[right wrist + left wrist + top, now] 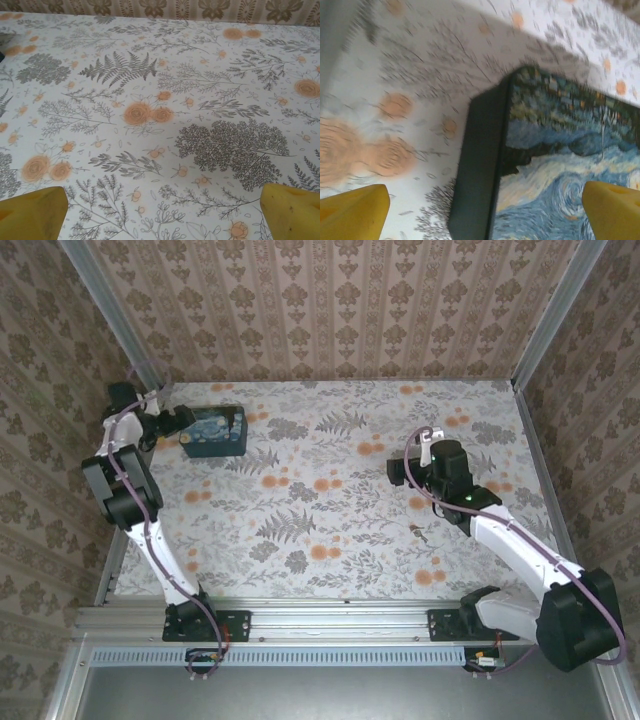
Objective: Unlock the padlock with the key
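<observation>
left gripper is spread wide, nothing in it; it's hanging just over the near-left edge of a dark box with a swirly blue painted lid, way over at the far-left corner of the flowery table; wrist cam has one yellow finger over the cloth, the other over the lid; right gripper is also wide and holding nothing, above bare cloth right of centre, well apart from the box
</observation>
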`<state>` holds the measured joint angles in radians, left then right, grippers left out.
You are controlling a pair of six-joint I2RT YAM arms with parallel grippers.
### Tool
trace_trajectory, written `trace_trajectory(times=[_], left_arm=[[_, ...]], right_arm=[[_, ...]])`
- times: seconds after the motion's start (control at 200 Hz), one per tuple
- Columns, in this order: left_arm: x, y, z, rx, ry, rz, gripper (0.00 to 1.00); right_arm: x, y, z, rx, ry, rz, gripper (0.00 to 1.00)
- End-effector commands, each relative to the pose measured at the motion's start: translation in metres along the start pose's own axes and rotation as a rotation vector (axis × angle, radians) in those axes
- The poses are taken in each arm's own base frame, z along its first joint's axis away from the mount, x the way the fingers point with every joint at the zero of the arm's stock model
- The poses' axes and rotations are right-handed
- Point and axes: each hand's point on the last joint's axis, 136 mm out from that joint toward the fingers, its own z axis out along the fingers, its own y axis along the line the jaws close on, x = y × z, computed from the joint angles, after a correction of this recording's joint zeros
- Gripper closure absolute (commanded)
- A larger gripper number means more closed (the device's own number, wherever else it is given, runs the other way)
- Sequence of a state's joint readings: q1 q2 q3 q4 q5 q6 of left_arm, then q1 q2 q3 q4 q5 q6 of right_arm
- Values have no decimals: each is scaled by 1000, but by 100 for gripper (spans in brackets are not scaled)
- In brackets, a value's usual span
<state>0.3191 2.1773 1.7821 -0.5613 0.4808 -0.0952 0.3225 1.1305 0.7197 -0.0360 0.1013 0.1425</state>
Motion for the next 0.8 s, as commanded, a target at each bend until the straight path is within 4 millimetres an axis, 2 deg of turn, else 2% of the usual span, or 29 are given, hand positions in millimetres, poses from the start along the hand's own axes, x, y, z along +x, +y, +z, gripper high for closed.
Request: trace_trajectory(times=[0.0, 0.23, 0.335, 0.46, 0.525, 0.635, 0.8], left_arm=[[21, -55, -3, 176, 114, 104, 0], [55, -117, 15, 245, 235, 281, 3], [82, -149, 21, 244, 308, 410, 4], [116, -178, 30, 203, 389, 519, 5], [127, -191, 30, 195, 398, 554, 6], [117, -196, 18, 148, 339, 577, 5], [63, -197, -6, 81, 146, 576, 4]], right_arm=[[-12, -3, -12, 22, -22, 24, 0], [-15, 2, -10, 9, -15, 36, 0], [-15, 2, -10, 11, -5, 34, 0], [-13, 3, -6, 8, 12, 39, 0], [-12, 3, -3, 13, 23, 47, 0], [-9, 6, -3, 0, 33, 52, 0], [-5, 8, -6, -12, 43, 51, 0]])
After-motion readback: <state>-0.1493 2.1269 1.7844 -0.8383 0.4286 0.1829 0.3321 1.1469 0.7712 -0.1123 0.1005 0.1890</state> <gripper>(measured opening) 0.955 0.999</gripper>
